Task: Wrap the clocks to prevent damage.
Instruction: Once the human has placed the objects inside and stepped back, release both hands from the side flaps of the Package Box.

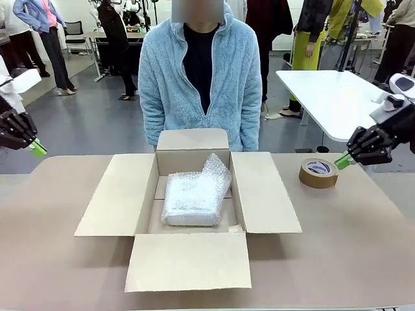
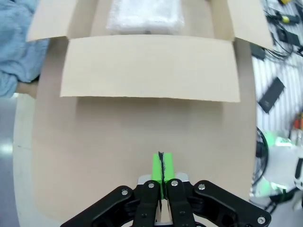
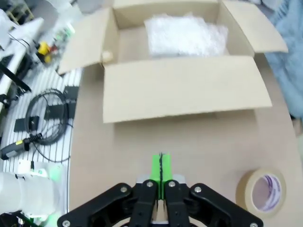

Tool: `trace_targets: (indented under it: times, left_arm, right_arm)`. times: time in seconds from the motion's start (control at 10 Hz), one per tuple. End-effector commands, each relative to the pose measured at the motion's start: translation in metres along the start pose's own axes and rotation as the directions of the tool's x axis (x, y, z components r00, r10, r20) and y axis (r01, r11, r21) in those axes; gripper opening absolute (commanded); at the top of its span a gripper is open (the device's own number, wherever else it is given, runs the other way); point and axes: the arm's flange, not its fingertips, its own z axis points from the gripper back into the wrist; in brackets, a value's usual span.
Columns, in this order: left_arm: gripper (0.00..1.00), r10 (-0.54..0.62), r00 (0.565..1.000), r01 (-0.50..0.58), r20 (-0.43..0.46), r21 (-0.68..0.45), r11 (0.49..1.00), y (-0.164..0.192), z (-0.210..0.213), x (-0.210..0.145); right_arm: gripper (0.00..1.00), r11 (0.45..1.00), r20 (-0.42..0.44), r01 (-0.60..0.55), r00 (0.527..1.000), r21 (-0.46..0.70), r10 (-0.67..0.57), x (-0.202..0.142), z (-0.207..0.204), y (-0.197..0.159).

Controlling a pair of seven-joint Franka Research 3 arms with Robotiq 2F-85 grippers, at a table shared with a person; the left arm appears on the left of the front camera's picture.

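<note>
One box (image 1: 188, 260) mid-table, open, four flaps out: near one and both side ones lying flat, far one tilted up. Inside, on the box floor: one bundle (image 1: 193, 199) of whitish bubble wrap, pillow-shaped, lying flat, with a loose end of wrap rising at its far right corner against the far wall. Cannot tell through the wrap how many clocks sit within.

One tape roll (image 1: 318, 173), brown, flat on the table (image 1: 363, 246), right of the box and apart from it.

Two grippers. Left gripper (image 1: 37, 148) at the left edge of the front view, well apart from the box, green pads (image 2: 156, 168) pressed together with nothing between. Right gripper (image 1: 342, 160) near the tape roll, likewise pressed together on nothing; in the right wrist view, roll off to one side of the fingers, not touching.

One person (image 1: 201, 84) in a light blue fleece at the far side, right behind the box.
</note>
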Motion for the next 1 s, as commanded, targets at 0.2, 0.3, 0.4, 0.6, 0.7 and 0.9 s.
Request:
trace_targets:
  times: [0.2, 0.3, 0.4, 0.6, 0.7, 0.9]
  left_arm:
    - [0.00, 0.073, 0.967, -0.066, 0.245, -0.037, 0.997, 0.006, -0.017, -0.051]
    - [0.00, 0.026, 0.965, 0.002, 0.263, -0.103, 0.995, 0.007, -0.018, -0.055]
    - [0.00, -0.058, 0.989, 0.079, 0.138, -0.149, 0.986, -0.001, -0.022, -0.041]
    - [0.00, 0.077, 0.972, -0.073, 0.221, -0.026, 0.997, -0.004, -0.021, -0.051]
    - [0.00, 0.037, 0.977, -0.017, 0.212, -0.095, 0.995, -0.005, -0.029, -0.048]
    - [0.00, 0.087, 0.947, -0.052, 0.309, -0.117, 0.992, -0.003, -0.039, -0.075]
  right_arm:
    - [0.01, 0.993, 0.100, 0.027, 0.994, 0.117, -0.039, -0.032, -0.011, -0.019]
    - [0.01, 0.993, 0.052, 0.049, 0.997, 0.104, -0.055, -0.035, -0.013, -0.020]
    - [0.01, 0.993, 0.106, 0.032, 0.993, 0.113, -0.044, -0.034, -0.015, -0.009]
    - [0.01, 0.993, 0.106, 0.032, 0.993, 0.113, -0.044, -0.034, -0.015, -0.009]
    - [0.01, 0.992, 0.076, 0.049, 0.995, 0.119, -0.059, -0.038, -0.016, -0.014]
    - [0.01, 0.988, 0.153, 0.041, 0.986, 0.146, -0.064, -0.058, -0.015, -0.028]
